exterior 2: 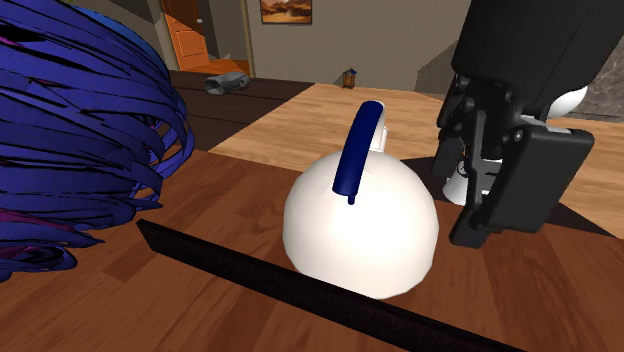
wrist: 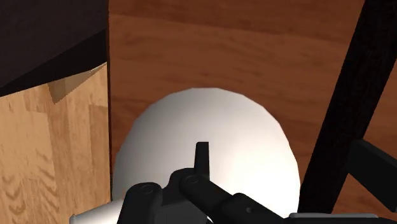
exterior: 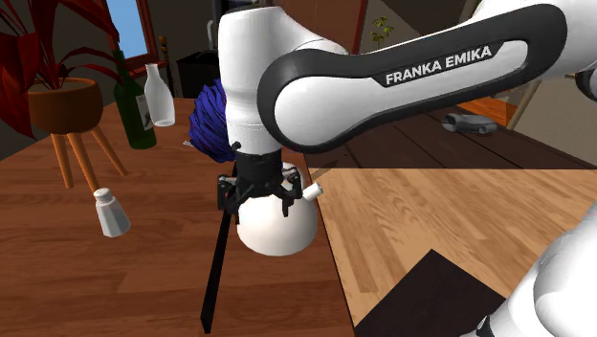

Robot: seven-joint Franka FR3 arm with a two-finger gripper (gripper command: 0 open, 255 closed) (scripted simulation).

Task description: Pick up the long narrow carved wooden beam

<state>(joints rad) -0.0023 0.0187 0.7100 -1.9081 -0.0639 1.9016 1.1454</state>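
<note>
Black gripper (exterior: 258, 201), jaws apart and empty, hangs over a white kettle (exterior: 277, 232); the dark narrow beam (exterior: 217, 263) lies flat on the table (exterior: 115, 287) just toward the shoulder view's left, long axis running toward the camera.

- The white Franka arm (exterior: 431, 67) reaches in from the shoulder view's upper right. Its dark-banded link, lettered "FRANKA EMIKA", lies nearly level.
- Another white link (exterior: 550, 278) of the arm rises at that view's lower right.
- The lettered link bends into a thick white wrist section (exterior: 251, 86) that drops straight down.
- The all-black gripper (exterior: 256, 196) hangs beneath it, pointing downward.
- In the second exterior view, the gripper (exterior 2: 495, 190) stands upright at the right, blocky and black.
- The wrist view looks down past the gripper's black linkage (wrist: 210, 194).
</note>
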